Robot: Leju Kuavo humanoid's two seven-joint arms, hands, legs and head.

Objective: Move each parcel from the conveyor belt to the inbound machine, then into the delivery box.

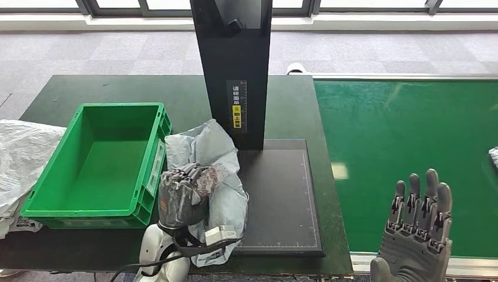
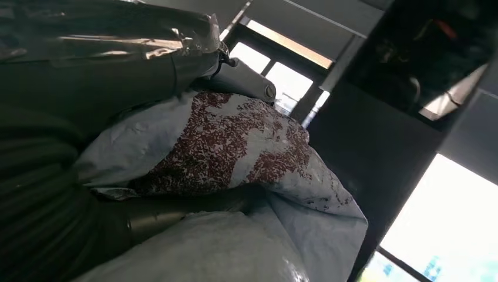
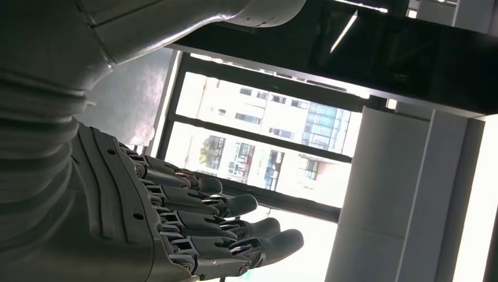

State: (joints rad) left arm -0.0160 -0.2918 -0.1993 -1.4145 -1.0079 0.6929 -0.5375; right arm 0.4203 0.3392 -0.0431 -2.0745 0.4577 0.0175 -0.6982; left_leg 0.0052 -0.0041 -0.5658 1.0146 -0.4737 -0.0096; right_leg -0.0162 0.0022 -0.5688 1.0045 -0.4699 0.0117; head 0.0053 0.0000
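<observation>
One parcel (image 1: 214,176), a grey poly bag, sits gripped in my left hand (image 1: 182,197) at the inbound machine (image 1: 282,200), the empty green delivery box (image 1: 100,164) just beside it awaiting it, while my right hand (image 1: 417,229) hovers spread and empty over the conveyor belt (image 1: 405,141).

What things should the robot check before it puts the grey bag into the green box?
1. Left hand holds the grey parcel: ok; the fingers wrap the crumpled bag.
2. Green delivery box is ready to take it: ok; it looks empty and sits just beside the parcel.
3. Parcel is off the inbound machine's dark platform: not ok; part of it lies over the platform's edge.
4. Right hand is out of the way: ok; it is held over the conveyor belt, fingers apart, holding nothing.
5. Parcel has been scanned: cannot tell.
</observation>
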